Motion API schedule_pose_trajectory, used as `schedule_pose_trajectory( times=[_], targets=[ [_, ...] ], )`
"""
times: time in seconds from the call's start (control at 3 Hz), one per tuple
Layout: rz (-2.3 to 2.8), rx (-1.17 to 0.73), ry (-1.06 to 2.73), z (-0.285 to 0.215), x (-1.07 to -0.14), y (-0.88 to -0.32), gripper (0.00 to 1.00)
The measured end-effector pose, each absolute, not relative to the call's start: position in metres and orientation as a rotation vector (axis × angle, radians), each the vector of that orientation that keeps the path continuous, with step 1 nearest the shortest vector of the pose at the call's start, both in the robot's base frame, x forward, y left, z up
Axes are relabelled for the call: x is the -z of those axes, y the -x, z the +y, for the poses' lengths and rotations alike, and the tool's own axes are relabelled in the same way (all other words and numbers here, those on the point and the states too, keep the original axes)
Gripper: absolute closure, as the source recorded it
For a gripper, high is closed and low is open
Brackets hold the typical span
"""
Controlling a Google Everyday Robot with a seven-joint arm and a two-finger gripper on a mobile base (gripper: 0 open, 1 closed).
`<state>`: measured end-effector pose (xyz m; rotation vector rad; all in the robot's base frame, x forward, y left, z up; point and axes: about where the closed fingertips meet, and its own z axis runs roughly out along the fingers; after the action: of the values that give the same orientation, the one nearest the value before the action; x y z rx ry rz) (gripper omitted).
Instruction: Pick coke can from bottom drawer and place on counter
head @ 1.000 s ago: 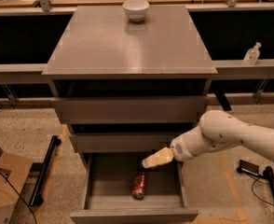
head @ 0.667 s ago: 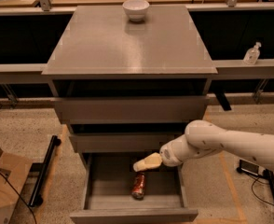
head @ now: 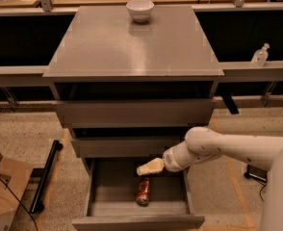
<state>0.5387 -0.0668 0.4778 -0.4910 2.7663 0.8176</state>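
Note:
The coke can (head: 143,191) lies on its side on the floor of the open bottom drawer (head: 138,221), near the middle. My gripper (head: 148,167) hangs over the drawer's back half, just above and slightly behind the can, apart from it. The white arm reaches in from the right. The grey counter (head: 132,42) is the cabinet's top, above the two shallower drawers.
A white bowl (head: 140,9) stands at the back of the counter. The middle drawer (head: 127,147) is shut. A cardboard box (head: 4,189) and a black bar (head: 45,177) lie on the floor at left. A clear bottle (head: 260,56) sits on the right ledge.
My gripper has moved left and a little down over the open drawer, from right of the can to just above it. The can has not moved.

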Motion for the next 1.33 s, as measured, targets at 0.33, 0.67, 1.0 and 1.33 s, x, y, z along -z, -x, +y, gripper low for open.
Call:
schedule_pose_trajectory(
  times=[0.33,0.67,1.0,1.33],
  targets=[
    [2.800,-0.739,0.391,-0.072,-0.440,-0.560,0.00],
    [2.828,-0.627,0.324,-0.079,-0.401,-0.571,0.00],
    [2.861,-0.524,0.255,-0.084,-0.356,-0.576,0.00],
    [2.877,-0.478,0.197,-0.079,-0.314,-0.580,0.00]
  ],
)
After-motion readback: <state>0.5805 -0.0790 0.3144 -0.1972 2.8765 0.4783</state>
